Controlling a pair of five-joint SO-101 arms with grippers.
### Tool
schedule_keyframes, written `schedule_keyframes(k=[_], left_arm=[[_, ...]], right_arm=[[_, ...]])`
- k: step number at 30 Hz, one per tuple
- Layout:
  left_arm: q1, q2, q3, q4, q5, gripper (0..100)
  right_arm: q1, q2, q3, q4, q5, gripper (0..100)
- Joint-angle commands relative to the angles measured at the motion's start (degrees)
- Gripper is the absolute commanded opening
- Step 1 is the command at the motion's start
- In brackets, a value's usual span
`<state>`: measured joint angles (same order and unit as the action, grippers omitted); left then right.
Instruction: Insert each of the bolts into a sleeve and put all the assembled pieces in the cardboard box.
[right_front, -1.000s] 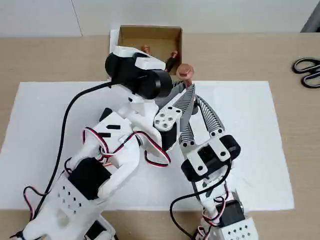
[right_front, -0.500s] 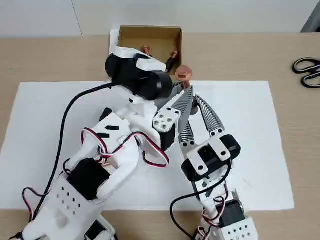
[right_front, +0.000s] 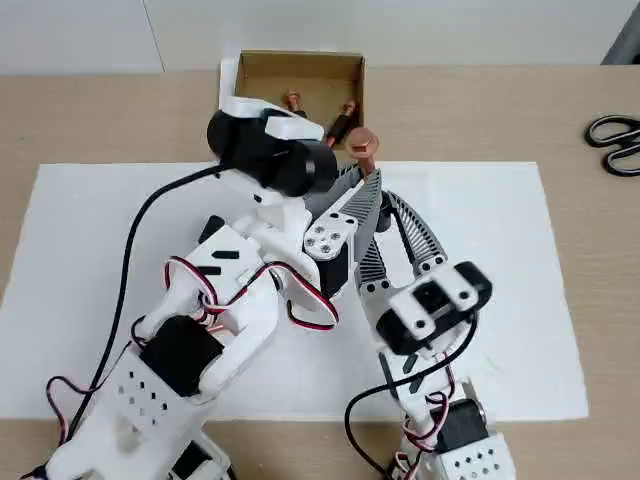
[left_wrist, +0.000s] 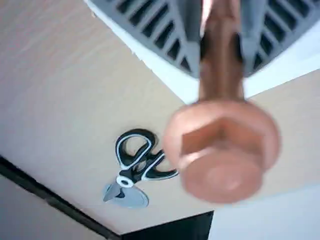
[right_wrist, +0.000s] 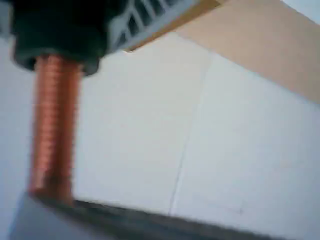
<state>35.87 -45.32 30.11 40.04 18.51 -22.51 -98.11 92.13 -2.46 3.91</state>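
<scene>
Bolt (right_front: 362, 145): hex head up and clear of both arms, just off the near right corner of the cardboard box (right_front: 352, 62). In the right wrist view its threaded shank comes out below the black sleeve (right_wrist: 55, 40), so I judge the insertion not yet seated and the push into the sleeve as the step in hand.

Left gripper (left_wrist: 220, 30) is clamped on the bolt just under the head, ribbed fingers (left_wrist: 150, 25) on either side. Right gripper (right_front: 380, 190) sits at the same shank from the near side; I cannot tell whether it is gripping.

Once it is seated, I want only one arm carrying. The other should let go and back off along its own line first, or the two will fight over the shank. Then lift enough to clear the box wall and release low.

Room: two finished pieces (right_front: 292, 100) (right_front: 343, 118) already lie at the box's near side, so the far side is the freer target. The left wrist's bulk overlaps the near wall in the high view — tight there. White sheet (right_front: 100, 250) has open room both ways; scissors (right_front: 612, 145) are well apart at the right.
</scene>
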Motion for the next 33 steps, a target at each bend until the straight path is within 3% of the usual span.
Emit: schedule_keyframes(k=[1,7,16,25,33], left_arm=[[-1.0,-0.2,0.3,-1.5,0.4,1],[0.3,0.0,0.7,-2.6,-0.2,1],[2.5,-0.1,2.8,-2.6,-9.4,1],[2.1,-0.2,2.8,-2.2,-9.4,2],[2.1,0.4,0.9,7.0,-9.7,26]], right_arm=[[0.6,-0.4,-6.2,2.1,-3.3,0.3],[0.6,-0.4,-6.8,4.3,-3.3,0.3],[0.6,-0.4,-7.4,4.5,-3.2,0.3],[0.6,-0.4,-7.0,4.6,-3.2,0.3],[0.6,-0.4,-7.0,4.6,-3.2,0.3]])
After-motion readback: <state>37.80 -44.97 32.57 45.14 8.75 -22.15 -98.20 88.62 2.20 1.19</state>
